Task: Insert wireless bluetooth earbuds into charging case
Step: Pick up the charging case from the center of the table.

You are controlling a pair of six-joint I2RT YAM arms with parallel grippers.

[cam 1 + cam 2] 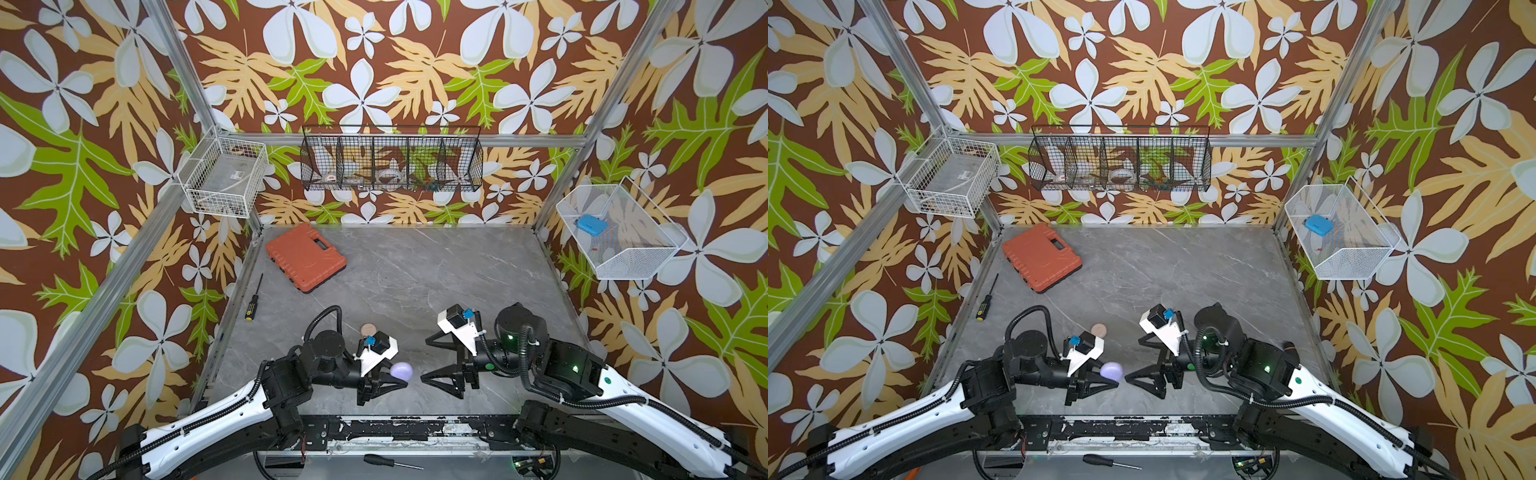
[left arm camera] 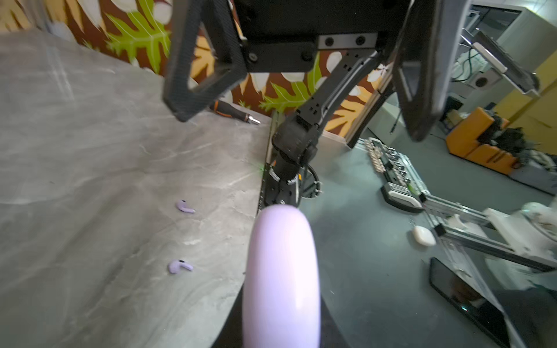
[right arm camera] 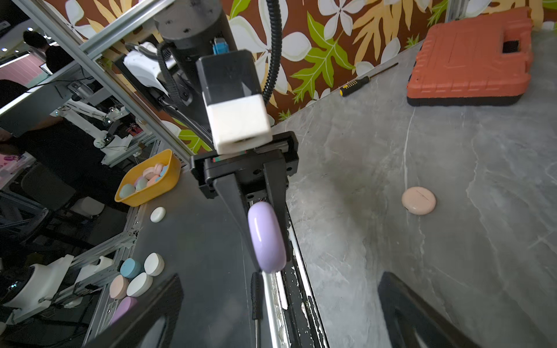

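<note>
Floral wallpaper in brown, green and cream lines the walls around a grey marbled surface (image 1: 415, 270). At the far left of it lies a shut orange tool case (image 1: 305, 257), with a black-handled screwdriver (image 1: 253, 297) nearer, along the left edge.

The left gripper (image 1: 399, 377) is high over the near middle of the surface. Its jaws are pinching a closed lavender case (image 1: 401, 371), which stands on edge between them and is lifted off the surface. The right gripper (image 1: 424, 359) faces it from the right, just beside it but not touching, with its jaws spread wide and nothing between them.

Two lavender earbuds (image 2: 185, 207) lie loose on the bare surface, a little apart from each other, close to its near edge and on the right arm's side of the held case; the second one (image 2: 180, 266) is seen in the left wrist view as well. A closed pink case (image 1: 368, 329) rests flat on the surface just beyond the left wrist.
</note>
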